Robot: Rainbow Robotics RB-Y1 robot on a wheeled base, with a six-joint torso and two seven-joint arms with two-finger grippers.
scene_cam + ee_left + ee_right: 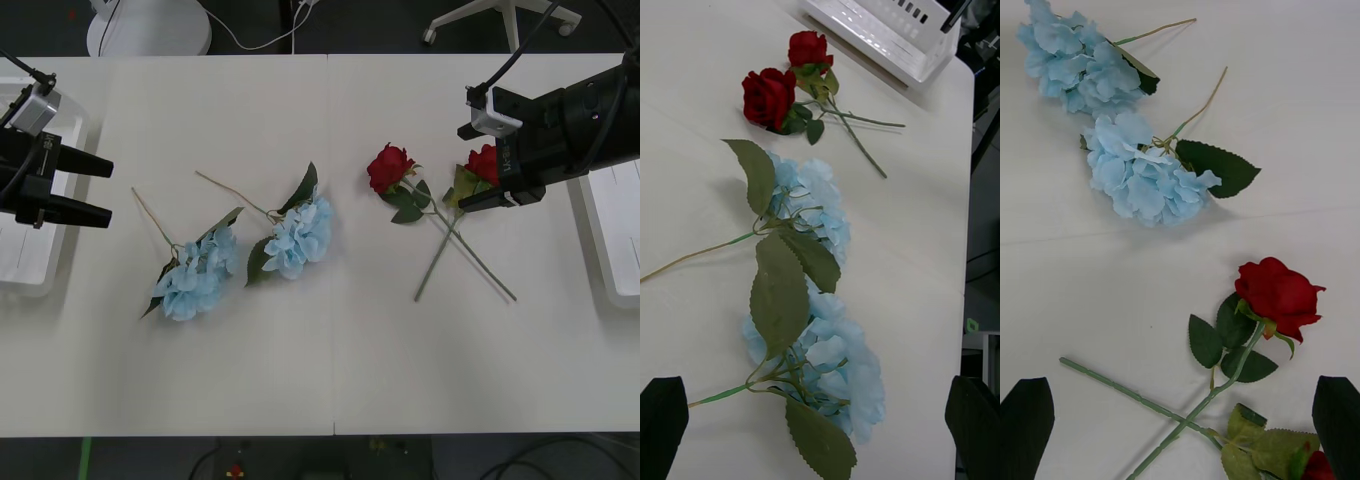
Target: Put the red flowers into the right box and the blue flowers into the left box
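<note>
Beneath the right hand (478, 168), fingers apart, one of the red flowers (484, 163) lies half hidden.

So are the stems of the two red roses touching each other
Touching. In the right wrist view the two red roses' green stems cross, one lying over the other, with no gap visible. The front view shows the same X-shaped crossing, beside the right gripper.

I count two red flowers (389, 166) (484, 162), two blue flowers (197, 274) (300, 236), two white boxes: left box (40, 285), right box (612, 235). Two grippers: left gripper (97, 188), right gripper (478, 165).
</note>
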